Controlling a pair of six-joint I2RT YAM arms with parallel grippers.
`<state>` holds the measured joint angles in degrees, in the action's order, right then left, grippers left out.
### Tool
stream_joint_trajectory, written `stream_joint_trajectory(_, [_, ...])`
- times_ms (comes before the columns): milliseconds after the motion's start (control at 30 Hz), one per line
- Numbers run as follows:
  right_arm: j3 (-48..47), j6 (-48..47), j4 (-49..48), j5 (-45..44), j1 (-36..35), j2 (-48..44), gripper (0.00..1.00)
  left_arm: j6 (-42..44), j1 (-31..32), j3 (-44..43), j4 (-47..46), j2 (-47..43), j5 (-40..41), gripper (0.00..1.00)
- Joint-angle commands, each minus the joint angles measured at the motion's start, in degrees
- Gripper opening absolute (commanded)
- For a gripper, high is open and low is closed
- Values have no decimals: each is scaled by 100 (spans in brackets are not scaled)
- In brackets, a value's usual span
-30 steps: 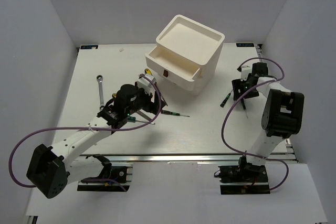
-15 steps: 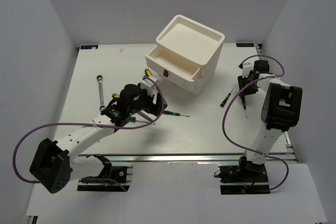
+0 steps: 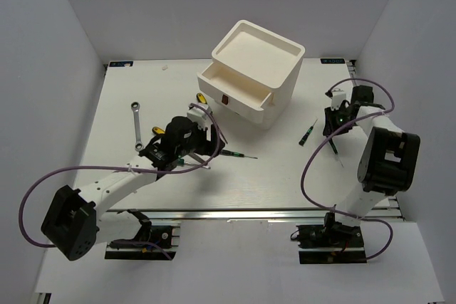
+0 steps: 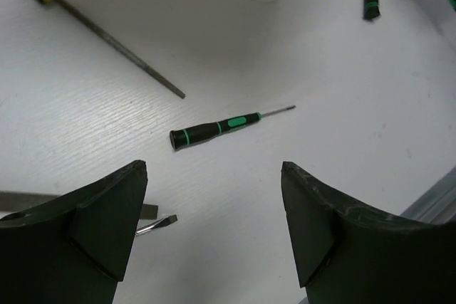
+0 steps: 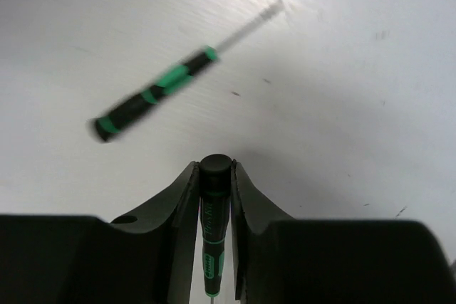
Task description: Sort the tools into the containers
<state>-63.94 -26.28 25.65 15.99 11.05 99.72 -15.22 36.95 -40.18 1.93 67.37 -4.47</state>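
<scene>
I find the held screwdriver (image 5: 211, 247), green-and-black handled, gripped between the jaws of the right gripper (image 5: 214, 179). They are clenched on its handle, and the butt end shows just past the fingertips. This grip is at the right side of the desk (image 3: 285, 176), to the right of the white box (image 3: 281, 90) and apart from it. A second screwdriver (image 5: 153, 95) of the same pattern lies loose on the desk near that gripper, not touching it. The white box stands at the back centre with its top drawer (image 3: 235, 85) pulled out towards the arms. A third screwdriver (image 4: 214, 127) lies flat on the desk ahead of the left gripper (image 4: 214, 176), whose jaws stand wide and released, grasping nothing. Beyond it, nearer the box, lies the yellow-and-black file (image 4: 107, 30). The grey wrench (image 3: 135, 120) lies flat at the left of the desk, beside the left arm.
</scene>
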Motion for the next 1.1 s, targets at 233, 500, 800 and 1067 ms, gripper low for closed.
stream_joint_trajectory(233, [-2138,-1125,1574,2822,-1621,-1851,0,-3617,23,-956,913,469,1536,86])
stream_joint_trajectory(500, [-4124,202,724,2067,-3572,-816,0,-5674,5,-1896,2372,865,2398,91])
stream_joint_trajectory(800, [-6172,-157,660,1223,-4243,1118,0,-8109,5,-1642,3111,1260,1530,91])
stream_joint_trajectory(1067, [-5867,-220,625,1065,-4251,1190,30,-8418,5,-2028,3251,2093,1045,91])
